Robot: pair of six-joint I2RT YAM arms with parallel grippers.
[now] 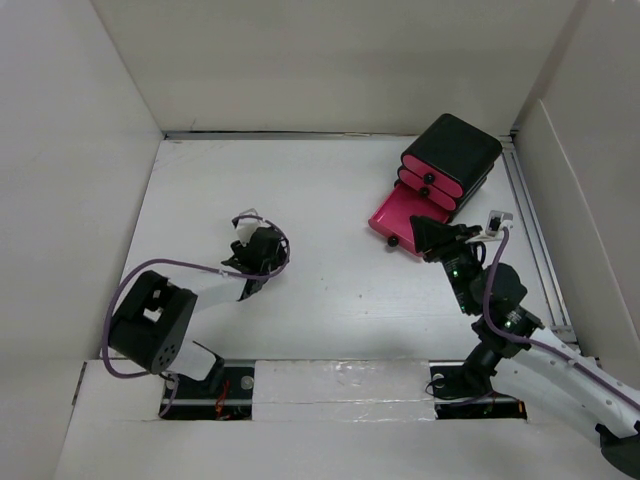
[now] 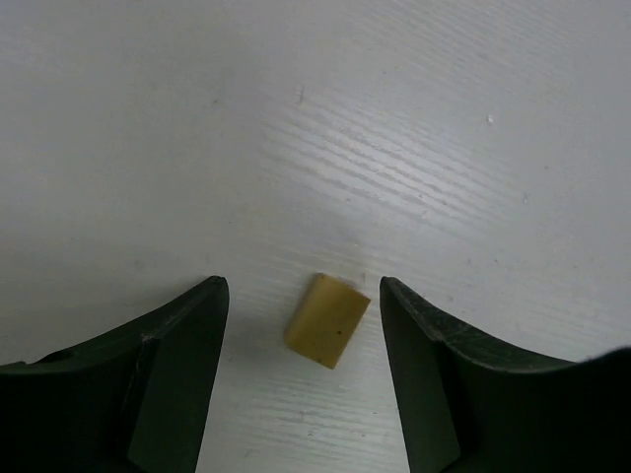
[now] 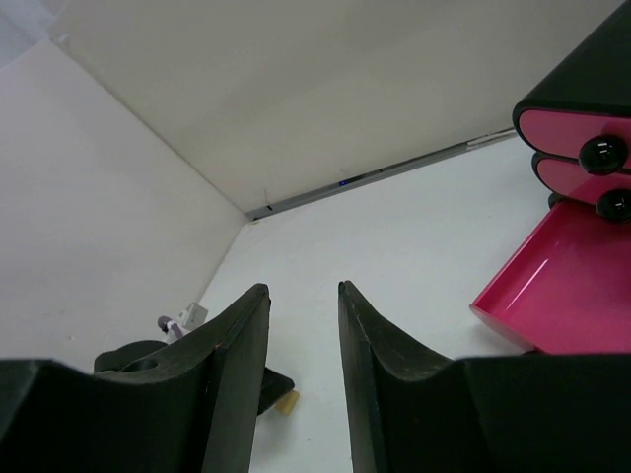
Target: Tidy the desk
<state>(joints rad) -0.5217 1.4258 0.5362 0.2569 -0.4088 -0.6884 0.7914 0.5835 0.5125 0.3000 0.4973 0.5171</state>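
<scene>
The desk (image 1: 330,300) is a white tabletop. My left gripper (image 1: 258,262) points down at it, open. In the left wrist view its jaws (image 2: 303,286) stand on either side of a small tan block (image 2: 328,320) that lies flat on the desk (image 2: 296,118), touching neither finger. The block is hidden under the gripper in the top view and shows small in the right wrist view (image 3: 287,402). My right gripper (image 1: 425,232) is open by a narrow gap and empty (image 3: 302,288), high above the desk beside the pulled-out pink drawer.
A black box (image 1: 455,150) with three pink drawers stands at the back right. Its lowest drawer (image 1: 400,215) is pulled out and looks empty (image 3: 567,286). White wall panels (image 1: 80,180) enclose the desk on three sides. A metal rail (image 1: 535,230) runs along the right edge.
</scene>
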